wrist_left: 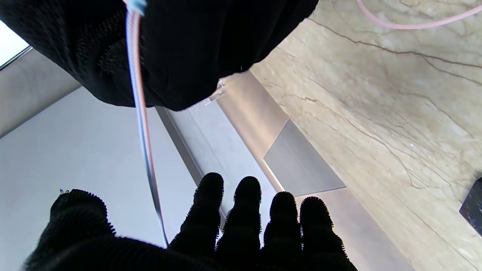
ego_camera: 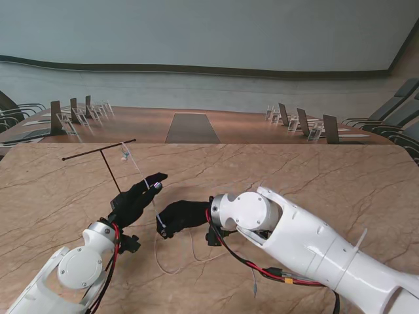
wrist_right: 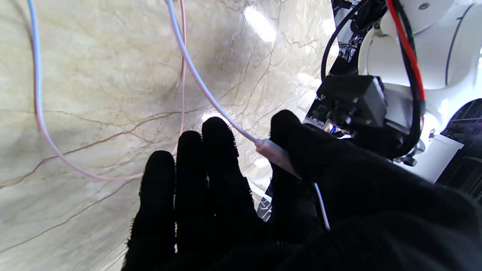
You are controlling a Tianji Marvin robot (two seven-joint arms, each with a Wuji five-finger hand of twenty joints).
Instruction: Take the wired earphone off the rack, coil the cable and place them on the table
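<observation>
- Presently, thin pale pink-and-blue earphone cable (ego_camera: 140, 171): one end is still hung on the slim black T-shaped wire rack (ego_camera: 99, 154), upper left of centre; it slants down-right, slack looping on the beige marble table (ego_camera: 314, 176).
- Black-gloved left hand (ego_camera: 137, 196): nearer the rack; fingers extended, cable passing through; grip cannot be told.
- Black-gloved right hand (ego_camera: 182, 216): cable's splitter is pinched by the thumb.

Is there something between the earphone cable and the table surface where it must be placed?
Nothing visible. The cable already loops onto the bare table near the right hand; the rack stands farther away, to the left.
</observation>
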